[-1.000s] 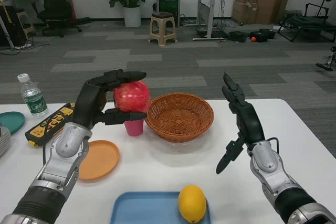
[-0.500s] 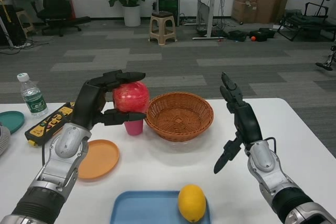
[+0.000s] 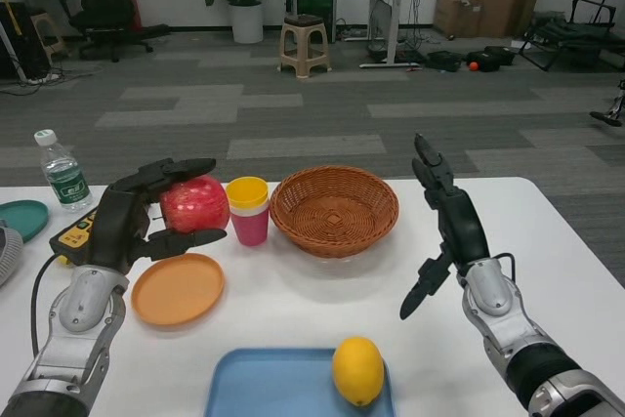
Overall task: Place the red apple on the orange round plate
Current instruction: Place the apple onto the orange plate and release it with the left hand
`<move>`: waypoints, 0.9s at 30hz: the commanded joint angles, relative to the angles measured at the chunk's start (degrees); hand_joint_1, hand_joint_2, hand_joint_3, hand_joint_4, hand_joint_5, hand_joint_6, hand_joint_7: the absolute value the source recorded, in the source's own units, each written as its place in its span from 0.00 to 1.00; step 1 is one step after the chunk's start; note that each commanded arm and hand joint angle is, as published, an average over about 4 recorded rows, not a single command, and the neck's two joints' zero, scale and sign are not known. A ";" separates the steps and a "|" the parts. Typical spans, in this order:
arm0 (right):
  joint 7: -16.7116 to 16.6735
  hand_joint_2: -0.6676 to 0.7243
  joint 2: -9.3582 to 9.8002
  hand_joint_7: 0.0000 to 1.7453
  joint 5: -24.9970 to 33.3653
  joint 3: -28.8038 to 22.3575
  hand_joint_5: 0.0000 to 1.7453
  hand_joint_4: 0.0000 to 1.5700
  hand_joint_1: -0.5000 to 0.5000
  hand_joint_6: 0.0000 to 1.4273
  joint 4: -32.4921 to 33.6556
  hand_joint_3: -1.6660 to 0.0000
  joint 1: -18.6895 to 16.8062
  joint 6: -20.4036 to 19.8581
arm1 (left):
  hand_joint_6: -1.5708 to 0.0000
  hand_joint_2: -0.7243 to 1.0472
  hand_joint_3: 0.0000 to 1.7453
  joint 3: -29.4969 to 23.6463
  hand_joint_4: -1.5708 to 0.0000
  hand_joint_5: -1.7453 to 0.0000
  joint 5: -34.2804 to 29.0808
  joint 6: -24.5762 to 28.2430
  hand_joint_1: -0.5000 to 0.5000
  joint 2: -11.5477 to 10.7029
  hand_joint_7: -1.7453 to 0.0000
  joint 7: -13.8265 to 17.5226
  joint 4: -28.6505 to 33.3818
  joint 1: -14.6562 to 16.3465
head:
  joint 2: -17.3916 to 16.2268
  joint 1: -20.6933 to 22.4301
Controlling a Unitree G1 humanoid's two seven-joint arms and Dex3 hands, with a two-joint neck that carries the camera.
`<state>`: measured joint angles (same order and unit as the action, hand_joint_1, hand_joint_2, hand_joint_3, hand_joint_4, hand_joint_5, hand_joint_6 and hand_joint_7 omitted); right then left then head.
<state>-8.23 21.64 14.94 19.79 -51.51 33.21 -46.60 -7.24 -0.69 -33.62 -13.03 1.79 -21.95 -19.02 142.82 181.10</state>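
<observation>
On my white counter I see an orange plate, a pink cup, a wicker basket, a blue tray, a water bottle, a yellow and black remote control and a teal dish.

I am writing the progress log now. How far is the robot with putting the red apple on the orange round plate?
Done: the left hand grips the red apple, lifted off the table. In hand: the apple hangs near the far edge of the orange round plate. Left: lower it onto the plate and let go. The right hand waits open.
</observation>
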 commanded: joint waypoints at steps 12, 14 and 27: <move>-0.29 1.00 0.51 0.01 0.26 0.60 0.00 0.00 0.12 0.00 -0.04 1.00 0.28 -0.07 | 0.32 1.00 0.05 -2.12 0.12 0.00 0.78 -3.78 0.00 -0.90 0.80 -1.31 -23.14 -4.36 | -0.52 0.55; -0.29 1.00 0.51 0.02 0.26 0.69 0.00 0.00 0.12 0.00 0.09 1.00 0.28 -0.07 | 0.32 1.00 0.05 -0.89 0.12 0.00 1.30 -3.73 0.00 -1.47 0.80 -1.22 -27.93 -6.96 | -0.44 0.43; -0.31 1.00 0.07 0.01 0.31 1.30 0.00 0.00 0.15 0.00 1.74 1.00 -0.38 -0.09 | 0.30 1.00 0.05 0.16 0.14 0.00 5.52 -0.53 0.00 -3.12 0.80 -3.77 -53.35 -19.15 | -0.81 1.02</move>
<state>-8.25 21.74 14.99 21.10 -50.35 33.11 -46.52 -6.95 4.04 -35.10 -15.11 -1.27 -74.34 -37.40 142.09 182.03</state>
